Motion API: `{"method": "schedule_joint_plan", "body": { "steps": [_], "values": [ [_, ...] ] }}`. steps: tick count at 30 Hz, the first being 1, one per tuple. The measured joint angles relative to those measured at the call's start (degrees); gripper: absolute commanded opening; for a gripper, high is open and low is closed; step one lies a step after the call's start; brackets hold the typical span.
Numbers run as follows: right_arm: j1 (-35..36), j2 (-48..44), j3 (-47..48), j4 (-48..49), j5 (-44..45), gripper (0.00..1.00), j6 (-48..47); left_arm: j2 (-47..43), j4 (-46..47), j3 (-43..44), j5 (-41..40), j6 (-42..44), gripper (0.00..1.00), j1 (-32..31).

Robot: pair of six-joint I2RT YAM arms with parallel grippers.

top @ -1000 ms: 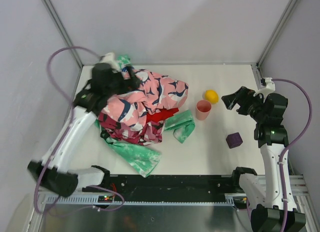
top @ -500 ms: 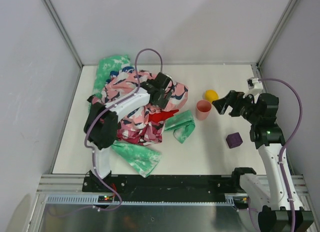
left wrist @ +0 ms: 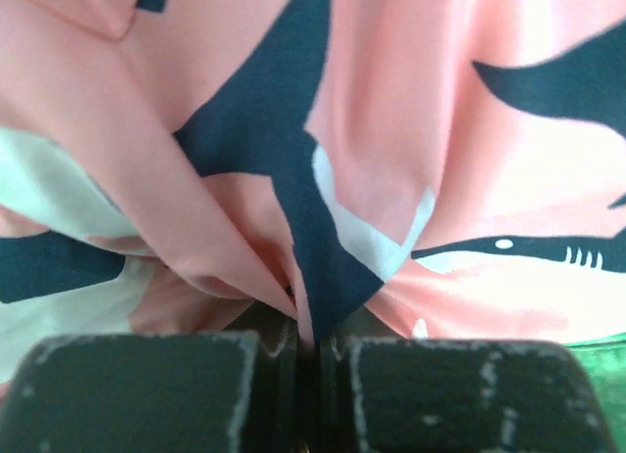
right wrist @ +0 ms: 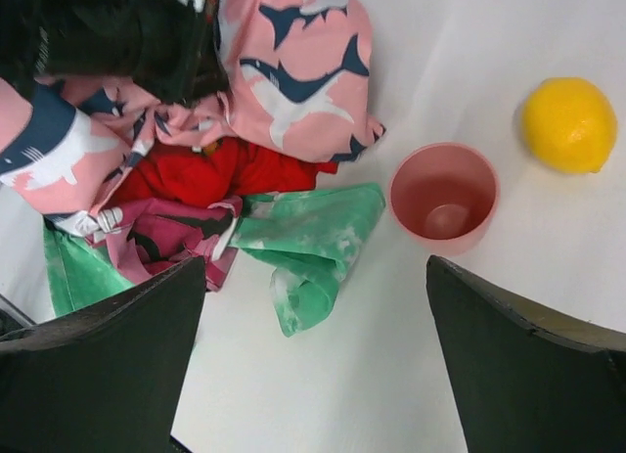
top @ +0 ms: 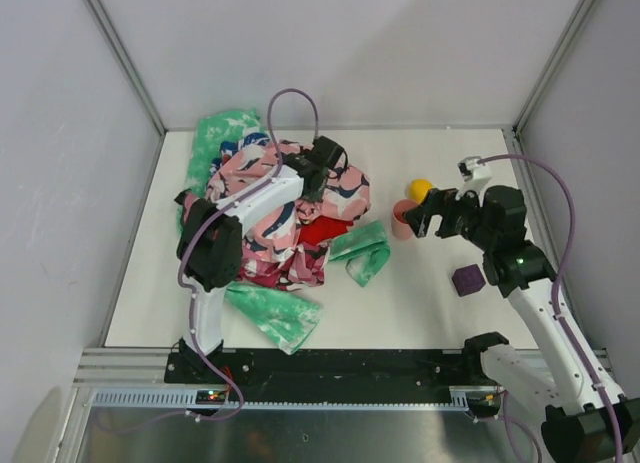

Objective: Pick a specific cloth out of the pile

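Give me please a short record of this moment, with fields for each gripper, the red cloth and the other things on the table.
left gripper: shut, pinching a fold of the pink printed cloth on the pile
right gripper: open, empty, above the table near the pink cup
red cloth: partly showing under the pink printed cloth, not gripped
mint green cloth: beside the red cloth, toward the cup
lemon: on the table, apart from the cup
purple block: on the table near the right arm
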Motion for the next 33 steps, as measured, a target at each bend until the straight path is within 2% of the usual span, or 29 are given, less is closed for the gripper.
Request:
{"method": "schedule_joint_plan", "body": {
  "steps": [6, 10, 15, 21, 26, 28, 30, 33],
  "values": [
    [10.69, 4.79, 0.00, 1.51, 7.56, 0.99, -1.38, -5.79, -1.07, -0.31, 3.56, -7.43, 0.01, 6.93],
    [17.94, 11.34, 0.00, 6.95, 11.80, 0.99, -1.46, -16.52, 0.15, -4.68, 4.46, -12.70, 0.01, 17.22],
    [24.44, 24.06, 0.13, 19.61, 15.23, 0.99, -0.79, -28.39, 1.88, -14.95, 3.87, -18.45, 0.01, 31.17],
    [27.47, 44.65, 9.73, 26.56, 16.61, 0.97, 2.23, -29.75, 3.15, -25.49, 4.33, -21.64, 0.01, 32.65],
    [29.75, 56.54, 18.10, 27.98, 16.55, 0.91, 3.23, -29.77, 4.55, -27.78, 4.68, -22.93, 0.01, 32.76],
    [30.97, 60.37, 20.35, 27.65, 16.33, 0.84, 3.30, -29.81, 5.03, -28.17, 4.90, -22.99, 0.01, 32.83],
    [31.89, 62.64, 21.29, 26.91, 16.33, 0.69, 3.41, -29.92, 5.46, -28.48, 5.35, -22.99, 0.01, 32.89],
    [32.74, 64.11, 21.73, 25.77, 16.39, 0.29, 2.97, -30.45, 6.14, -29.03, 6.29, -22.97, 0.01, 33.00]
  ]
}}
